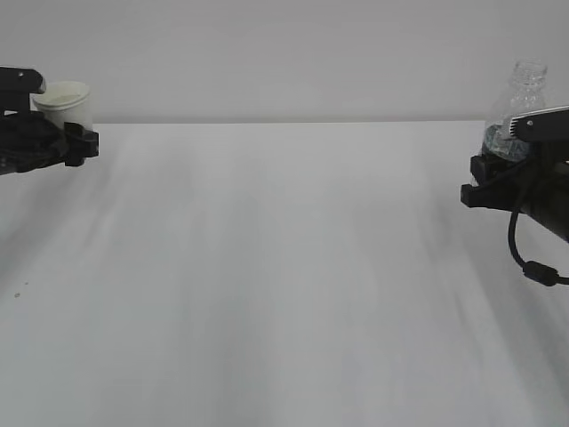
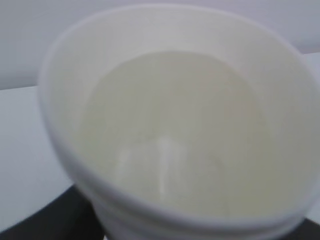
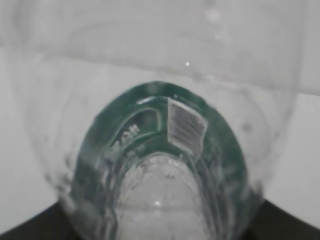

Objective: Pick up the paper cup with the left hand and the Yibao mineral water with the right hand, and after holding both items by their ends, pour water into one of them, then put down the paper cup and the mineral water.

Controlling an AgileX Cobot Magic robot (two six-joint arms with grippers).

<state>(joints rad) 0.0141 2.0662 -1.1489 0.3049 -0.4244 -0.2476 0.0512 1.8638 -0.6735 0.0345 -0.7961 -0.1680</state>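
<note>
At the far left edge of the exterior view, the left hand (image 1: pixel 78 142) gripped the paper cup (image 1: pixel 66 104) by its lower part, holding it upright above the white counter (image 1: pixel 284 267). Its wrist camera looked down into the cup's pale cream inside (image 2: pixel 175 135). At the far right, well apart, the right hand (image 1: pixel 484 182) clasped the uncapped Yibao mineral water (image 1: pixel 516 107) near its green label band (image 3: pixel 160 135), neck upright.

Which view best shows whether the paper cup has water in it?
The left wrist view: the paper cup fills it, interior exposed, though blurry. The exterior view shows only its upper part from the side; the right wrist view misses it.
</note>
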